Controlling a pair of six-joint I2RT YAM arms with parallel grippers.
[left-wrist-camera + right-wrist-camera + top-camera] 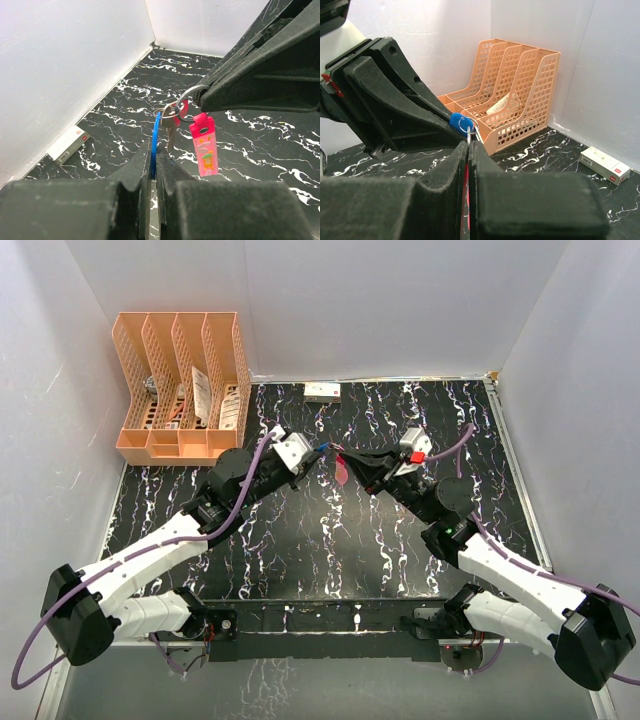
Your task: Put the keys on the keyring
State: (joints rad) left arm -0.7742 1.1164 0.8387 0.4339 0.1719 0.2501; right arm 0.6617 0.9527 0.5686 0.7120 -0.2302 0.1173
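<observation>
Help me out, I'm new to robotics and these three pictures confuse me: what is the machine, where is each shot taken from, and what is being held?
Two robot arms are bolted at the near edge of a marbled black table. One picture looks down from above; the other two come from cameras on each wrist. The left end effector is shut on a blue-headed key. The right end effector is shut on the metal keyring, from which a pink strap tag dangles. Both meet in mid-air above the table. A silvery key hangs by the ring. On the table stand an orange file rack and a small white box.
</observation>
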